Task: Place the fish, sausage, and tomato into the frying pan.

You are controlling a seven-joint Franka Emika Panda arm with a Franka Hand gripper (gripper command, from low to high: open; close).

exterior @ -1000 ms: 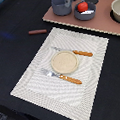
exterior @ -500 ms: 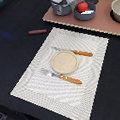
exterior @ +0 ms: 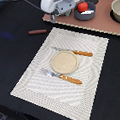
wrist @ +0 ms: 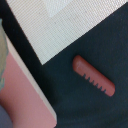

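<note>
The reddish-brown sausage (exterior: pixel 37 32) lies on the dark table, off the placemat's far corner at the exterior view's left. It also shows in the wrist view (wrist: pixel 94 76), lying flat with notches along one side. The red tomato (exterior: pixel 82 7) sits in the grey frying pan (exterior: pixel 89 15) on the brown board at the back. My gripper (exterior: pixel 53 16) hangs from the white arm head over the board's left end, above and to the right of the sausage. Its fingers are too small and blurred to read. The fish is out of view.
A striped placemat (exterior: pixel 91 69) holds a beige plate (exterior: pixel 63 61), a brown-handled knife (exterior: pixel 81 53) and a brown-handled fork (exterior: pixel 71 79). A beige bowl (exterior: pixel 117 11) stands on the brown board (exterior: pixel 107 24) at the back right. The board's edge shows in the wrist view (wrist: pixel 25 95).
The white arm head has come into the exterior view at the back and moved left, now covering the grey pot that showed there. The tomato, pan and sausage have not moved.
</note>
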